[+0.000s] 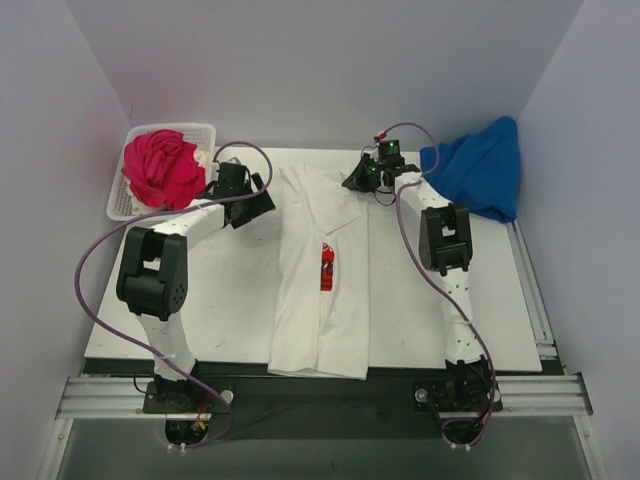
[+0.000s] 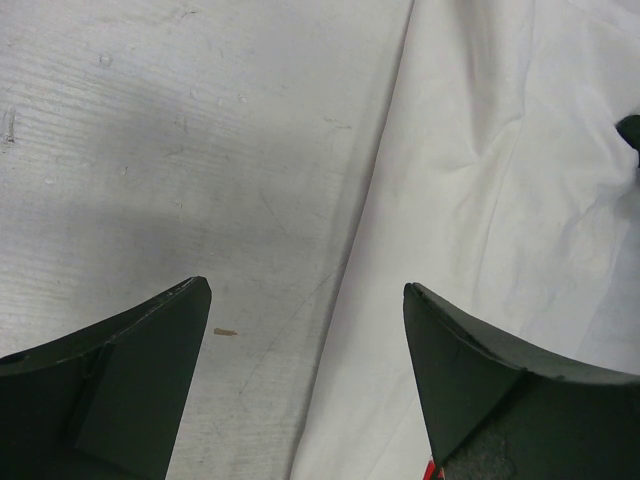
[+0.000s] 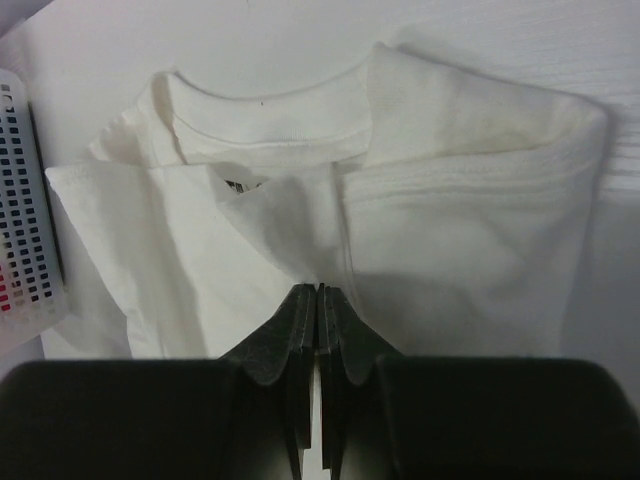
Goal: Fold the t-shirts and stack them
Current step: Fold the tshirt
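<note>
Done: white shirt [image 1: 322, 270] narrowed lengthwise.
To do: its cross-folds; blue shirt [image 1: 480, 165], pink shirt [image 1: 160, 168] unfolded.
My right hand [image 3: 317, 292]: shut at its collar.
My left hand [image 2: 307, 288]: wide.

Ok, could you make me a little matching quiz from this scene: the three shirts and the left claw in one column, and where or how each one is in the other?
1. white t-shirt
2. pink t-shirt
3. blue t-shirt
4. left gripper

a. bunched at the far right corner of the table
b. open, holding nothing
c. in the basket
d. laid out down the middle of the table

Pairs: 1-d, 2-c, 3-a, 4-b
</note>
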Controlling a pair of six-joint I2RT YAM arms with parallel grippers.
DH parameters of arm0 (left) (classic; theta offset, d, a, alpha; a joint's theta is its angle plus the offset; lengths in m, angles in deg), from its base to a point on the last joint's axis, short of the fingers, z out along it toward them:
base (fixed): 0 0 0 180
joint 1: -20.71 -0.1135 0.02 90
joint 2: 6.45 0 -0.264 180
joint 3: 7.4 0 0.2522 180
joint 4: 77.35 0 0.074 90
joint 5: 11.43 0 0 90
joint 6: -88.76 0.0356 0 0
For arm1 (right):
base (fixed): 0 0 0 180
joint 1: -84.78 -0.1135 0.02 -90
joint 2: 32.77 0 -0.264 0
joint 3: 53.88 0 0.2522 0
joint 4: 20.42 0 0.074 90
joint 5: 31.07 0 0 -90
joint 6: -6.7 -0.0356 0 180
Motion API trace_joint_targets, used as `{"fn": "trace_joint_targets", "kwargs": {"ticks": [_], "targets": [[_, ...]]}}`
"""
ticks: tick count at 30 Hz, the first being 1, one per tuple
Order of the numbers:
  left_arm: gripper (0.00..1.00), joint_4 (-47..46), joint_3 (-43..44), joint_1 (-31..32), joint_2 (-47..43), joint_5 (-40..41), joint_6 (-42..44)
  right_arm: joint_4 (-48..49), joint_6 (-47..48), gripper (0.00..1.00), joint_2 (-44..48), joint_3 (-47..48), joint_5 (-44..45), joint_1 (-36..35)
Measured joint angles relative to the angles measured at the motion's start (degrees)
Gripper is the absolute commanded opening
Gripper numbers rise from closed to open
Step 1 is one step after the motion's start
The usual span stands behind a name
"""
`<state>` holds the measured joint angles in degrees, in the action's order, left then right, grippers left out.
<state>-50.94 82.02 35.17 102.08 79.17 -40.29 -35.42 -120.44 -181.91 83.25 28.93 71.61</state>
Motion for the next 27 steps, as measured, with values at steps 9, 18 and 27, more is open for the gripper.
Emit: {"fn": "trace_joint_targets", "kwargs": {"ticks": [9, 18, 27], "targets": [[0.89, 0.00, 0.00, 0.00, 0.00, 0.00, -0.55, -0.11, 2.14, 0.00, 5.18, -3.10, 2.84, 0.81], [0.89, 0.00, 0.00, 0.00, 0.00, 0.00, -0.70, 2.54, 2.12, 0.00, 6.99, -8.39, 4.04, 1.90], [0.89, 0.00, 0.00, 0.00, 0.02, 0.00, -0.79, 4.24, 0.33, 0.00, 7.21, -11.28, 6.45, 2.80]]}}
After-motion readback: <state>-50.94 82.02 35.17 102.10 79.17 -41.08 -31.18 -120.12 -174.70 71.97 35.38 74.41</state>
